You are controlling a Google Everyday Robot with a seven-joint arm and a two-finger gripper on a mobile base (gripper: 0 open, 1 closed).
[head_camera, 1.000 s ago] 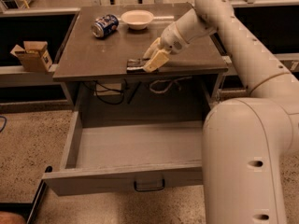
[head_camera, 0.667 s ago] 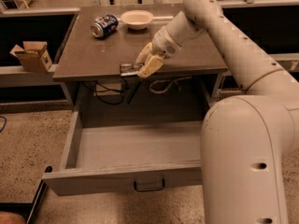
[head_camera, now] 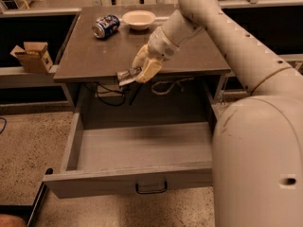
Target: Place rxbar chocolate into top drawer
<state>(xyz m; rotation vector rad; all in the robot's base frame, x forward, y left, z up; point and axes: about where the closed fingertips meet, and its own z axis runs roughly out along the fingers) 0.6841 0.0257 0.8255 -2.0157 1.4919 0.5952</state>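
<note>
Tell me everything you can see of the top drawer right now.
The top drawer is wide, shallow and grey, wooden by its look, pulled well out under the desk. Its flat front carries a small dark handle at the middle. Nothing lies on its plain floor. The gripper hangs above its back, at the desk's front edge, fingers shut on the snack bar.

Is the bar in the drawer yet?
No, the gripper holds the bar at the table's front edge, above the open drawer.
</note>
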